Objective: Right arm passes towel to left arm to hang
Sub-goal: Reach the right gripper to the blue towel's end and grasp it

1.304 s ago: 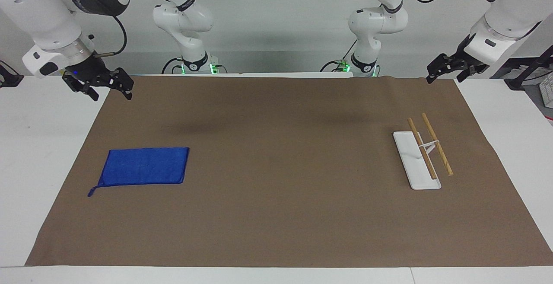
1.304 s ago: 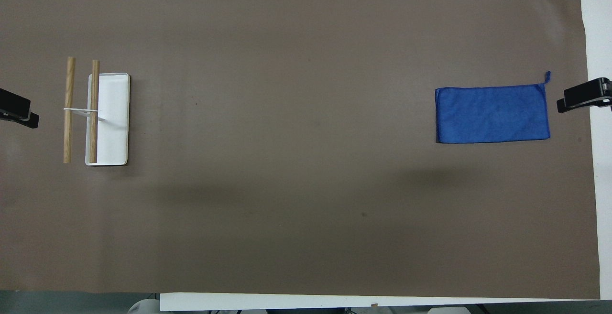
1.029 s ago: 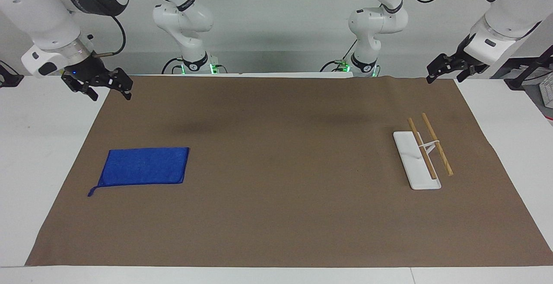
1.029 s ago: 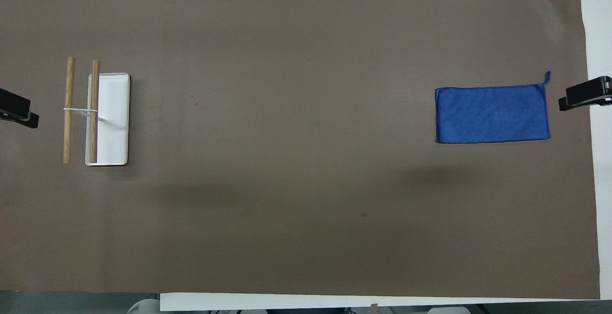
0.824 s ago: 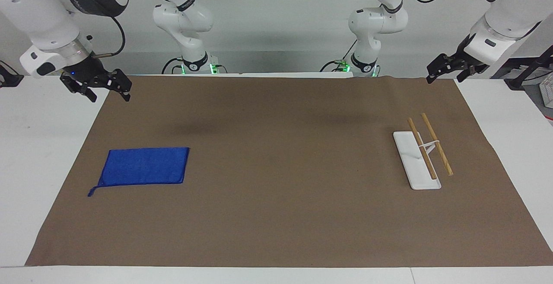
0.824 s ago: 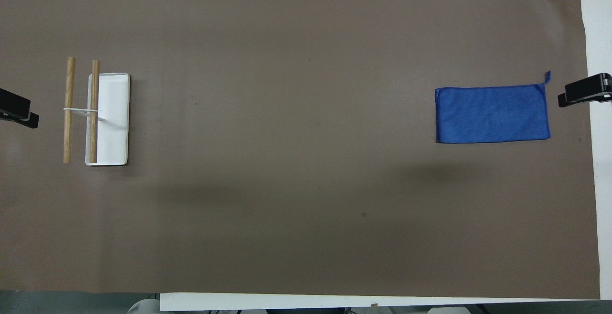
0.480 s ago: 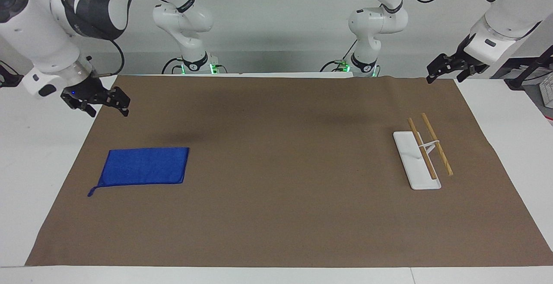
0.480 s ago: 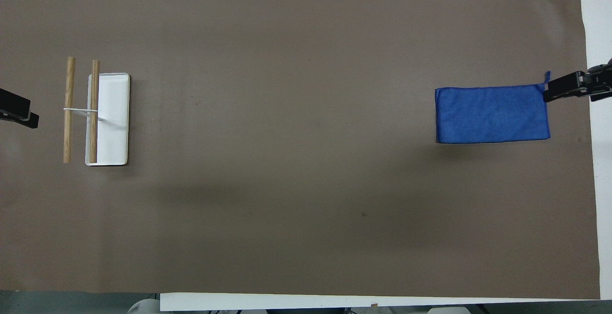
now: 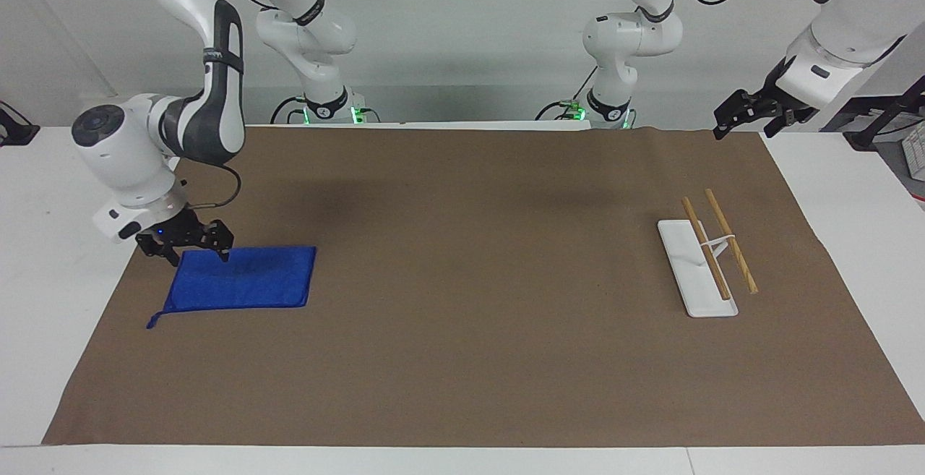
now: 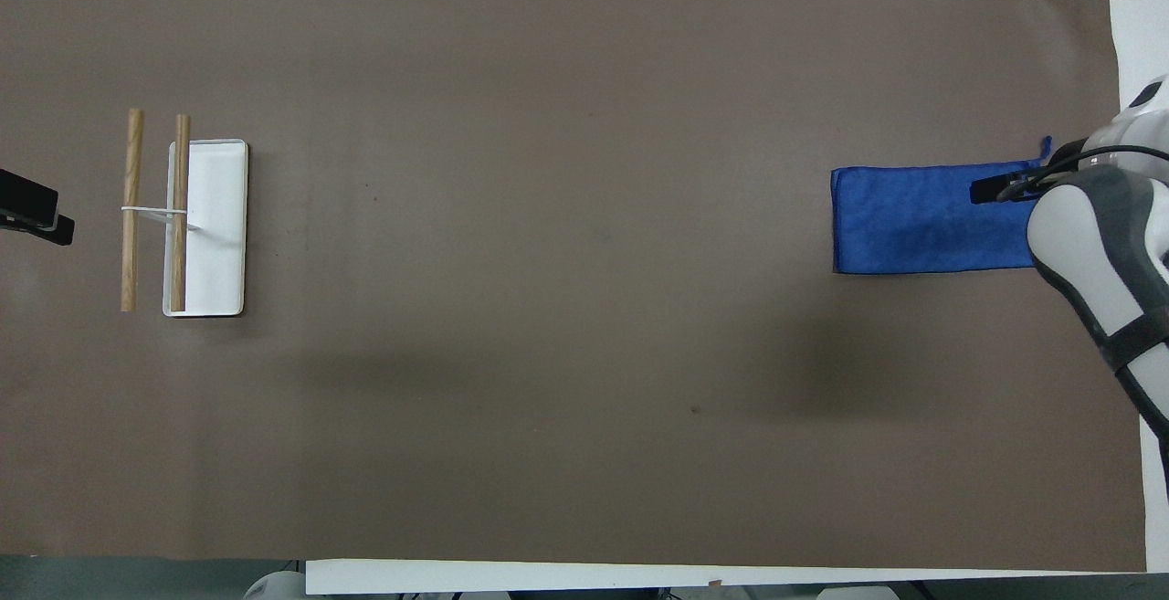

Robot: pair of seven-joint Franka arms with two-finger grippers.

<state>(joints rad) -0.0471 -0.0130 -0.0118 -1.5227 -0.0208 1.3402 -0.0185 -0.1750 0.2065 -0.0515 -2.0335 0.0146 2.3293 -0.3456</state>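
The blue towel point(image 9: 246, 278) lies flat on the brown mat toward the right arm's end of the table. Its thin loop point(image 9: 153, 322) is at the corner farthest from the robots. It also shows in the overhead view point(image 10: 913, 221). My right gripper point(image 9: 196, 252) is open and low over the towel's loop end. I cannot tell whether it touches the cloth. In the overhead view the right gripper point(image 10: 1005, 191) and its arm cover the towel's end. My left gripper point(image 9: 744, 130) is open and empty, and waits in the air at the left arm's end.
A white rack point(image 9: 697, 265) with two wooden bars point(image 9: 730, 240) stands on the brown mat point(image 9: 462, 359) toward the left arm's end. It also shows in the overhead view point(image 10: 205, 226). The left gripper's tip point(image 10: 36, 216) shows beside it.
My right arm has swung down and away from the robots, from high over the mat's edge to low over the towel's loop end. The towel, the rack and the left arm have not moved.
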